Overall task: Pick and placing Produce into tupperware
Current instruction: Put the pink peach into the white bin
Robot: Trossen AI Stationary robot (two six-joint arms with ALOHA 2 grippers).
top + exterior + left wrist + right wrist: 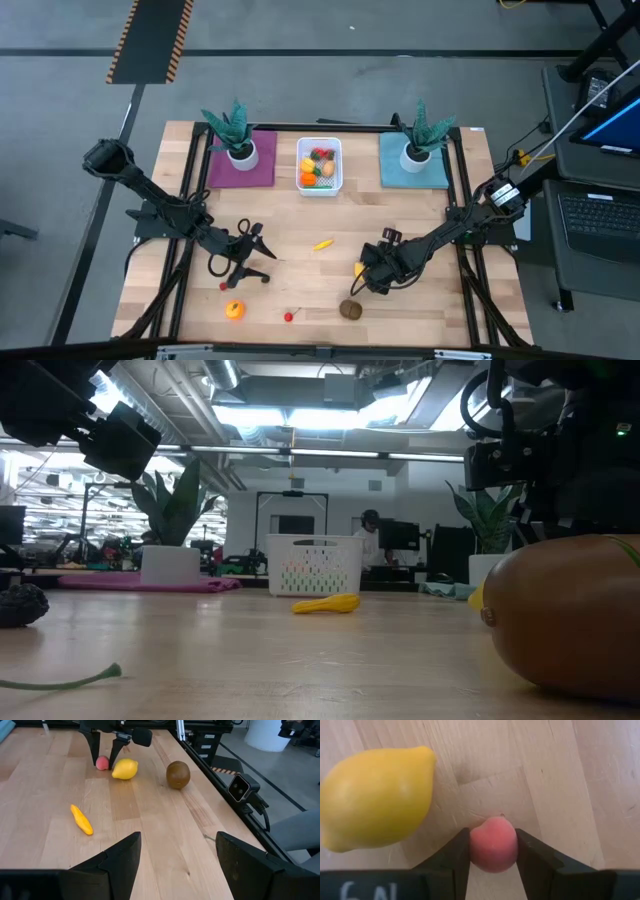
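Tupperware [319, 181] sits at the table's far edge between a purple mat [243, 166] and a teal mat [413, 165], with several pieces of produce already inside. Near the front right, a small pink-red fruit [493, 844] lies on the wood, pinched on both sides by the right gripper [493, 851], whose fingers touch it. A yellow lemon [376, 797] rests just beside that fruit. A brown kiwi [351, 309] lies near the front edge, with a cherry [289, 316] and an orange [234, 310] farther left. A banana [322, 243] lies mid-table. The left gripper [176, 859] hovers open and empty over the table's left half.
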